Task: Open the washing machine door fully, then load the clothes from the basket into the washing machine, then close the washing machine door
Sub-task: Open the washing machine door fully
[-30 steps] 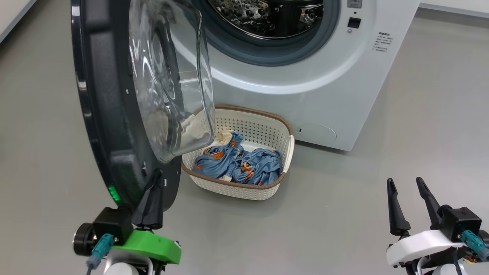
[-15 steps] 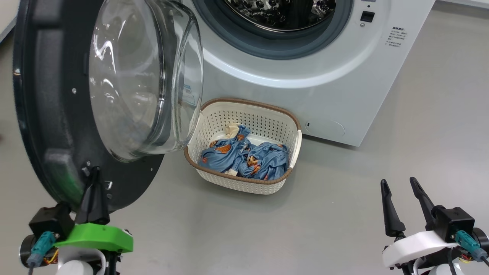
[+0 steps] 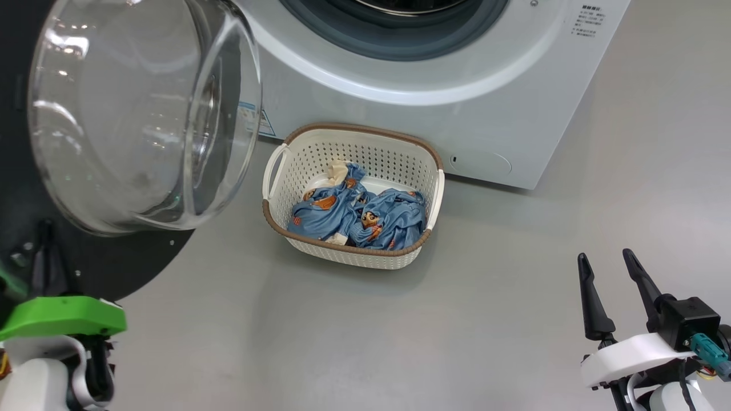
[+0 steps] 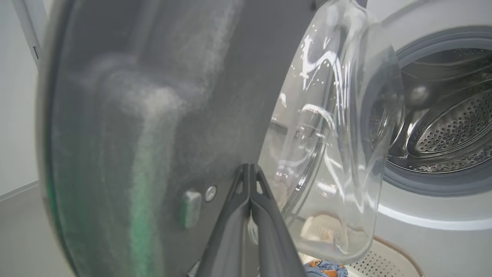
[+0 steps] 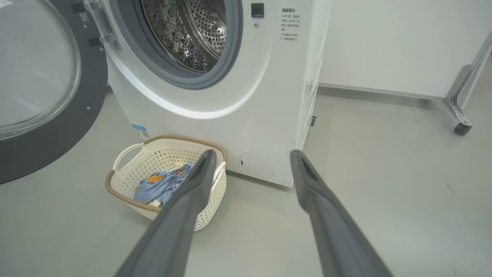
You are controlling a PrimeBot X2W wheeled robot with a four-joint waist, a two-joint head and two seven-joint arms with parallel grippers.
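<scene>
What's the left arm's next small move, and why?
Probably push the door slightly wider: the shut left pincer appears pressed on its dark inner rim, and its glass bulge hangs close beside the basket.

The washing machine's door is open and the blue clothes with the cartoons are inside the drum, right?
Not quite. The washing machine door is open, but the clothes are not in the drum. They lie in the basket on the floor in front of the washing machine. The head view shows this.
</scene>
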